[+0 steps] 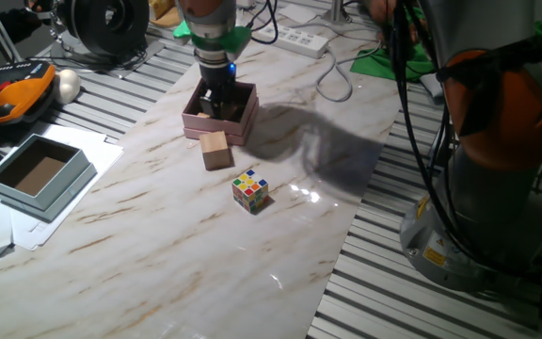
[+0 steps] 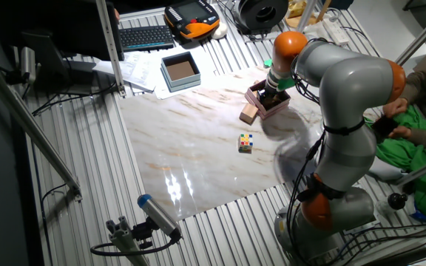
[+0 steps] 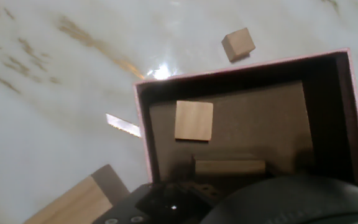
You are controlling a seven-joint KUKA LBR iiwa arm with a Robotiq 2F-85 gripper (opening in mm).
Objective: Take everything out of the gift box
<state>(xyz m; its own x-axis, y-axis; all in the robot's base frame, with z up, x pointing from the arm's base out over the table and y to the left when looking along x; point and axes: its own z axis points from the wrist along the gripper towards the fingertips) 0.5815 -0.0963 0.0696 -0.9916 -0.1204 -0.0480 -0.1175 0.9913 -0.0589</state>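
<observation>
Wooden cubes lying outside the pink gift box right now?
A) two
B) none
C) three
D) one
A: the hand view shows a large cube beside the gift box and a tiny cube on the marble beyond it; more blocks sit inside.

One fixed view low, close, across the table [image 1: 186, 245]; the other high, distant, from roughly the same side; hand view close, looking down into the gift box [image 3: 241, 143]; all three share it.
</observation>
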